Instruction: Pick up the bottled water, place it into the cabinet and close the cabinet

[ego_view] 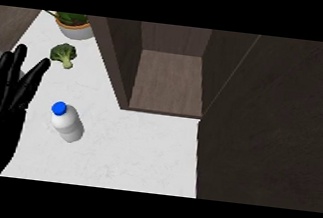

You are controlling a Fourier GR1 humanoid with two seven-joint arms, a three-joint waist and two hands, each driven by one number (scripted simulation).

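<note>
A white water bottle [67, 124] with a blue cap stands upright on the white counter [130, 152], left of centre. My left hand [2, 98] shows at the view's left edge, open with straight fingers pointing up, a short way left of the bottle and apart from it. The dark wooden cabinet [169, 81] stands open at the back, its inner shelf bare. Its open door [274, 124] fills the right side of the view. My right hand does not show.
A broccoli floret [64, 54] lies on the counter behind the bottle. A potted plant [75, 24] stands at the far left back corner. The counter's left edge runs beside my left hand.
</note>
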